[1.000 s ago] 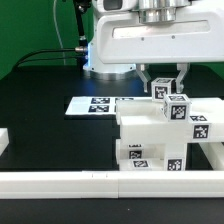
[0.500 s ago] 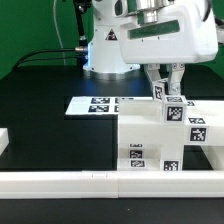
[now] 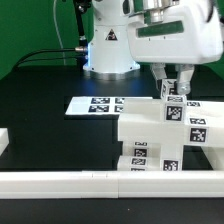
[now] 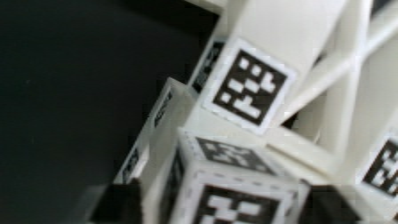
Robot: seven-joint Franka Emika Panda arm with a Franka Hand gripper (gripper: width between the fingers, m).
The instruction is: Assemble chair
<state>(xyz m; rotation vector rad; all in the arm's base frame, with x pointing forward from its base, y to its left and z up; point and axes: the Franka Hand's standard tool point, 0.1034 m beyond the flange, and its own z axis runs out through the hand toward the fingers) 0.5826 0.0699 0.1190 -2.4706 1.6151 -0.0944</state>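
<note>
The black desk (image 3: pixel 40 110) carries everything. On it, at the exterior view's right, stands the part-built chair (image 3: pixel 150 130), white slabs and tagged blocks stacked just behind the long white border rail (image 3: pixel 60 182). The marker board (image 3: pixel 95 104) lies flat on the desk just beside the chair, toward the exterior view's left. The tool (image 3: pixel 172 88) hangs over the chair's top, its fingers (image 3: pixel 160 78) astride a short tagged block (image 3: pixel 173 103); whether they press it cannot be told.
</note>
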